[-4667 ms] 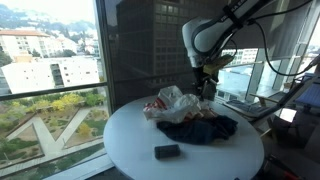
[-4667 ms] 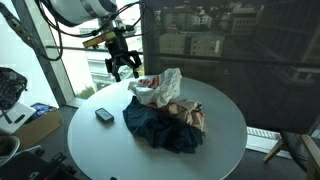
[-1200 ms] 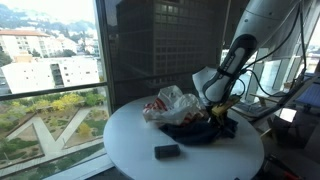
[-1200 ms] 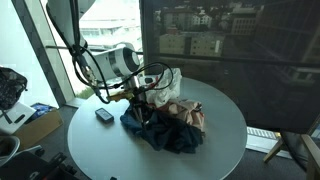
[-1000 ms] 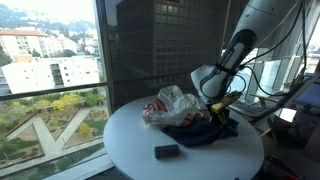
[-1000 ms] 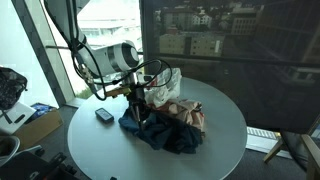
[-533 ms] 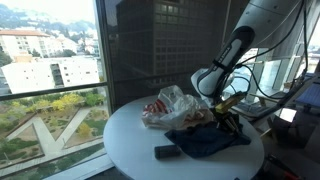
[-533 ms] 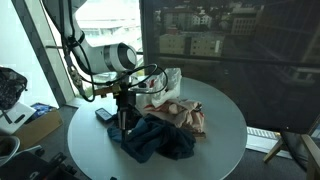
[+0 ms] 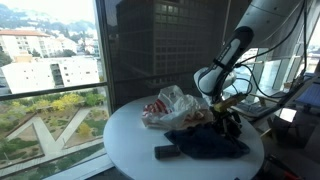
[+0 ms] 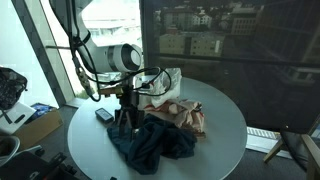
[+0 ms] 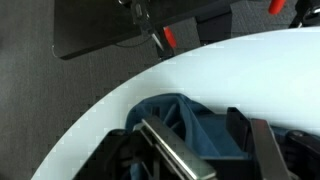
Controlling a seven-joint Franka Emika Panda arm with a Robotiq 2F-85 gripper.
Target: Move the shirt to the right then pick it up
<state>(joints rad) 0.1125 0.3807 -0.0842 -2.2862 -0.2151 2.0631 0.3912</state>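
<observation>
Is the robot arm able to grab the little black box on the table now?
Probably not yet: the tool is opening over the dark blue shirt, away from the box. The black box lies uncovered nearby.

claw (image 11: 203,128) base cut by wrist view's lower edge, grip on shirt (image 11: 186,112) unclear

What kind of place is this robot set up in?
Probably a high-rise office or lab: tall windows overlook city buildings far below, and a round white table holds a dark blue shirt.
</observation>
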